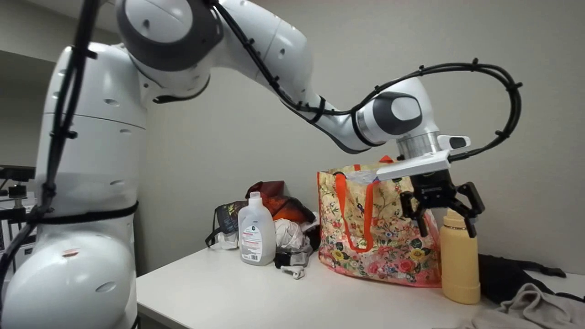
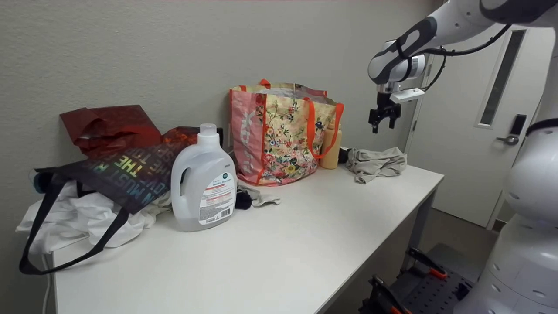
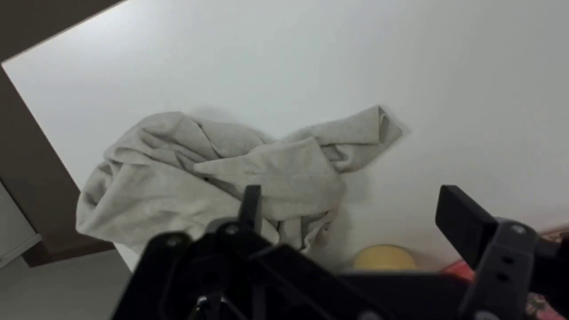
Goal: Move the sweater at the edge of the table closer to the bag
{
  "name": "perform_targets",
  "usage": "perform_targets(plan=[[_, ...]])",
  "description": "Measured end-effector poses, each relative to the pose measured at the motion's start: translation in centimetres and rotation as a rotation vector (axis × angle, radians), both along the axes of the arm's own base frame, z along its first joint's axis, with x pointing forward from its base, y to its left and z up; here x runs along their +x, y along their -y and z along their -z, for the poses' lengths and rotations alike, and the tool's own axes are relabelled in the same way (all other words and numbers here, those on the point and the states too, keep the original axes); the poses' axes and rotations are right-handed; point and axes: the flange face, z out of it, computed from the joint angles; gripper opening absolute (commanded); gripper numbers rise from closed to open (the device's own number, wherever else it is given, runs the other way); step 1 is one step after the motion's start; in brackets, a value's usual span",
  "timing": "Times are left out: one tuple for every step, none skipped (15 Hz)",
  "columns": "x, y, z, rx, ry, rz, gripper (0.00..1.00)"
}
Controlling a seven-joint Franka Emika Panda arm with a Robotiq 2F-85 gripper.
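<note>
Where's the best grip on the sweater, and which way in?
I'd pinch the overlapping folds mid-sweater, coming down from above: the cloth is bunched in layers there, so it likely offers more to grab than the flatter parts. The gripper is open and points down. Favor the side away from the bottle, which stands close by.

In an exterior view, slanting capitals cross the dark tote bag (image 2: 135, 174) at 9 o'clock: MUST and a rainbow-tinted THE can be read. Beside it, toward 3 o'clock, the detergent jug (image 2: 196, 174) wears a label (image 2: 216, 198) seemingly saying "laundry detergent". White vertical letters on the floral shopping bag (image 2: 283, 139) are unclear. In an exterior view, near 4 o'clock, faint lettering on the gripper (image 1: 447, 226) resembles ROBOTIQ.
</note>
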Motion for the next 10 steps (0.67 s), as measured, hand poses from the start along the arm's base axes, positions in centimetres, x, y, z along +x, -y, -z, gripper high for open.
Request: perform_targets(plan=[[1.2, 1.4, 0.8, 0.004, 0.008, 0.028, 1.00], [2.2, 2.8, 1.6, 0.007, 0.013, 0.055, 1.00], [3.2, 4.3, 2.6, 0.010, 0.019, 0.081, 1.00], [4.0, 5.7, 3.6, 0.012, 0.024, 0.108, 1.00], [4.7, 7.1, 4.6, 0.012, 0.029, 0.137, 1.00], [5.4, 8.4, 5.7, 0.016, 0.034, 0.159, 1.00], [6.0, 9.6, 6.9, 0.022, 0.040, 0.177, 1.00], [6.5, 10.7, 8.0, 0.029, 0.047, 0.196, 1.00], [7.1, 11.8, 9.0, 0.039, 0.055, 0.212, 1.00], [7.5, 12.7, 10.0, 0.048, 0.062, 0.223, 1.00]])
